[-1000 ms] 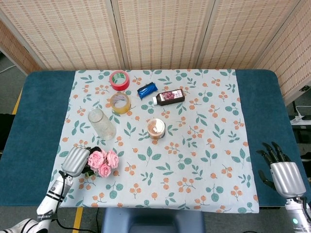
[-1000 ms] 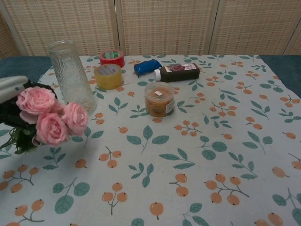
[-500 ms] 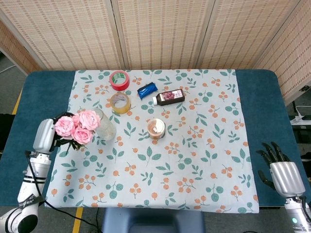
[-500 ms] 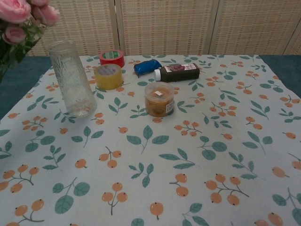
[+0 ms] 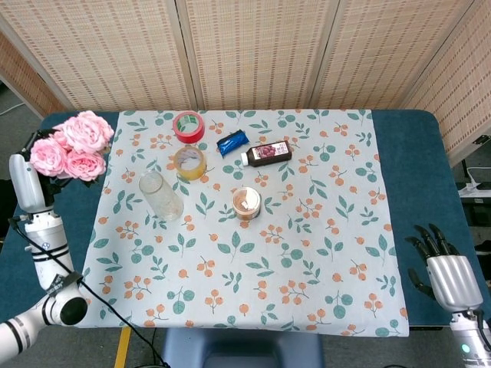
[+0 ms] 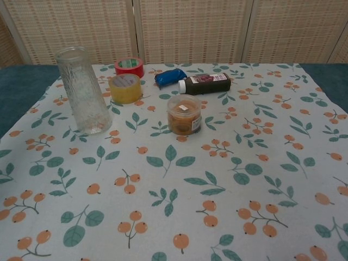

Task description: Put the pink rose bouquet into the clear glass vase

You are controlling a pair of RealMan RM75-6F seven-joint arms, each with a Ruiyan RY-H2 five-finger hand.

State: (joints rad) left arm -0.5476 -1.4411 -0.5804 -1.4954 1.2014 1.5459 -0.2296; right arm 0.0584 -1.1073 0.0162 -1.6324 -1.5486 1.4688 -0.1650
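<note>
My left hand (image 5: 27, 180) holds the pink rose bouquet (image 5: 69, 147) high up at the left edge of the head view, well left of and apart from the clear glass vase (image 5: 159, 195). The vase (image 6: 82, 89) stands upright on the floral cloth at the table's left side. The bouquet and left hand do not show in the chest view. My right hand (image 5: 445, 272) rests at the lower right near the table's corner, fingers spread, holding nothing.
Behind the vase lie a yellow tape roll (image 5: 189, 162) and a red tape roll (image 5: 188, 126). A blue packet (image 5: 232, 142), a dark bottle on its side (image 5: 266, 152) and a small clear-lidded jar (image 5: 247, 202) sit mid-table. The floral cloth (image 5: 307, 261) covers the blue table.
My left hand has lifted the bouquet from the cloth's front left up and to the left, out of the chest view. The right hand has not moved.
</note>
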